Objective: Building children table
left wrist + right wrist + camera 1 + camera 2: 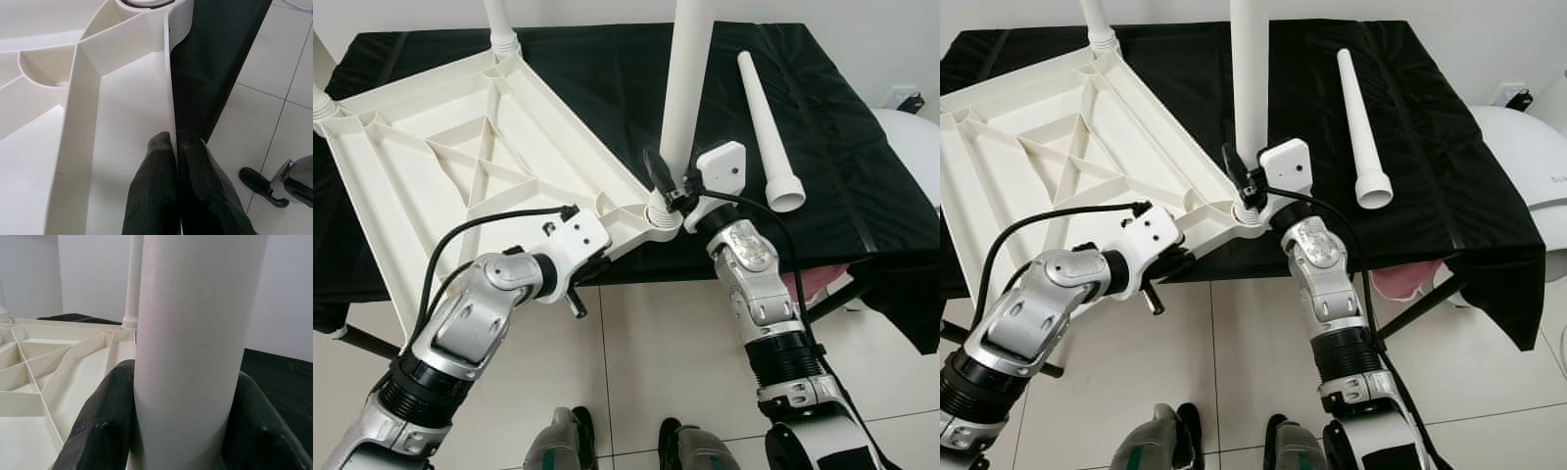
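Note:
A white plastic tabletop [460,166] lies upside down on a black-covered table [607,78], its ribbed underside facing up. A white leg [685,88] stands upright in the near corner socket [663,217]. My right gripper [668,186] is shut on that leg just above the socket, and its fingers [105,426] press both sides. My left gripper [177,147] is shut on the tabletop's near rim [168,98], beside the same corner. Another leg [501,24] stands in the far corner. A loose leg [766,122] lies on the cloth to the right.
The tabletop's near left corner overhangs the front edge of the table above a tiled floor [666,343]. A white rounded object [1528,166] stands at the right. My own feet [626,446] show below. A pink object [1393,282] sits under the table's right end.

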Available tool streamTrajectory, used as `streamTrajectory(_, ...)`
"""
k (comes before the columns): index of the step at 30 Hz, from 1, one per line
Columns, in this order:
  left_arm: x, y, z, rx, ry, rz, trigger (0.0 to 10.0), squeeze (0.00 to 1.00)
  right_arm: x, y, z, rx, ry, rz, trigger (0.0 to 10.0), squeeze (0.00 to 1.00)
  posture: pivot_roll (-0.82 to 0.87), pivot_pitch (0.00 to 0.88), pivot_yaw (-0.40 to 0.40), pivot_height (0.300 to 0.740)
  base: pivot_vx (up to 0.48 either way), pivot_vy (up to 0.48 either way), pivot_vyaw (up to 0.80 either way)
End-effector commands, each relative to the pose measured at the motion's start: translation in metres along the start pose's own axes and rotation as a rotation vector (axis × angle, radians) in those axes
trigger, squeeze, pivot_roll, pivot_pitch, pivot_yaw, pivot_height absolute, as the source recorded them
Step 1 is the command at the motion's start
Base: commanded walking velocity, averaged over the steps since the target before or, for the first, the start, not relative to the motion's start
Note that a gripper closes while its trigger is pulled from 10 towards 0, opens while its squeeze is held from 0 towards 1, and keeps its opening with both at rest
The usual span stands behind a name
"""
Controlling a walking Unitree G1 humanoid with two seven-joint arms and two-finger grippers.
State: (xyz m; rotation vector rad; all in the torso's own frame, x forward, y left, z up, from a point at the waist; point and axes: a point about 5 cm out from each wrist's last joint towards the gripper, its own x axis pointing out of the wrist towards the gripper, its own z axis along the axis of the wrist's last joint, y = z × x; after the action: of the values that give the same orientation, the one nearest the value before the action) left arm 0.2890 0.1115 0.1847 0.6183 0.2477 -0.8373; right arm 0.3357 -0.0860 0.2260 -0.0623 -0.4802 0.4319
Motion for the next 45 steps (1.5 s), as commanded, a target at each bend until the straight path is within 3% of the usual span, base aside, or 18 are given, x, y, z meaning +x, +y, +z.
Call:
streamTrajectory(1, -0.004, 0.007, 0.003, 0.029, 0.009, 0.07, 10.0, 0.0, -0.009, -0.006, -0.019, 0.007, 0.095, -0.041, 10.0, 0.0, -0.08, 0.201, -0.002, 0.74, 0.0, 0.0, 0.0)
streamTrajectory(17, -0.005, 0.006, 0.005, 0.025, 0.002, 0.073, 10.0, 0.0, -0.016, 0.007, -0.036, 0.048, 0.161, -0.078, 10.0, 0.0, -0.07, 0.203, -0.012, 0.74, 0.0, 0.0, 0.0)
streamTrajectory(38, -0.005, 0.005, 0.006, 0.024, -0.001, 0.076, 10.0, 0.0, -0.02, 0.005, -0.043, -0.009, 0.209, -0.164, 10.0, 0.0, -0.07, 0.193, -0.019, 0.74, 0.0, 0.0, 0.0)
streamTrajectory(45, -0.006, 0.006, 0.007, 0.027, -0.001, 0.076, 10.0, 0.0, -0.026, 0.004, -0.053, 0.024, 0.265, -0.222, 10.0, 0.0, -0.07, 0.197, -0.012, 0.74, 0.0, 0.0, 0.0)
